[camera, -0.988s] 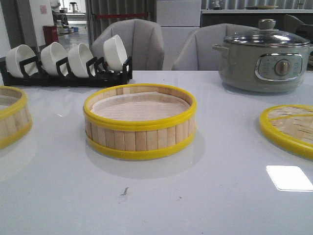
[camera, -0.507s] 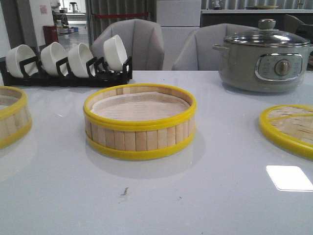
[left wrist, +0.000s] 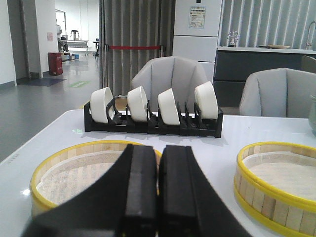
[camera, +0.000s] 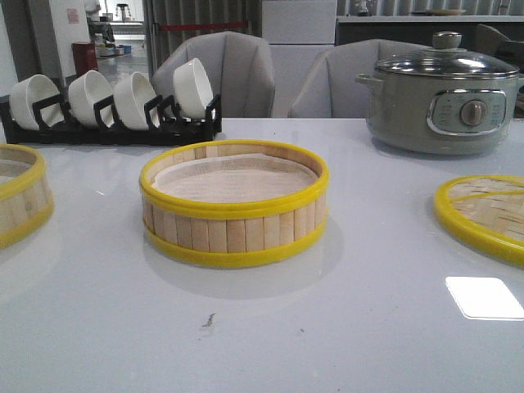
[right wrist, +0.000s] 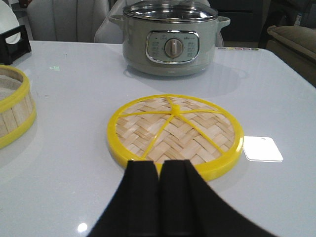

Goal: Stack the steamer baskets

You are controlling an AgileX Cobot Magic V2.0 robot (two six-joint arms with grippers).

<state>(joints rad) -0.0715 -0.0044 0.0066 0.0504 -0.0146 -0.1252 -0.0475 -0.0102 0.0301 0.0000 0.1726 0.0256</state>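
Item 1: centre steamer basket (camera: 234, 204), round and shallow, bamboo slat wall, yellow top and bottom rims, pale liner inside; upright on the white table (camera: 344, 327), at mid-table. It serves as the landmark for the entries below.

Item 2: second steamer basket (camera: 18, 199), same make, standing on the table well apart to the left of the centre basket, cut off by the edge of the front view. Not stacked; each basket sits alone.

Item 3: left gripper (left wrist: 158, 197), black fingers pressed together with nothing between them, just in front of the second basket in its wrist view.

Item 4: right gripper (right wrist: 159, 197), black fingers pressed together, empty, at the near rim of the lid.

Item 5: woven lid (camera: 485, 214), flat, yellow-rimmed, lying on the table well to the right of the centre basket.

Item 6: grey electric pot (camera: 442, 97), glass lid with knob, dial on its front, behind and to the right of the centre basket.

Item 7: black rack (camera: 115, 124) holding four white bowls (camera: 135, 98) on edge, behind and to the left of the centre basket.
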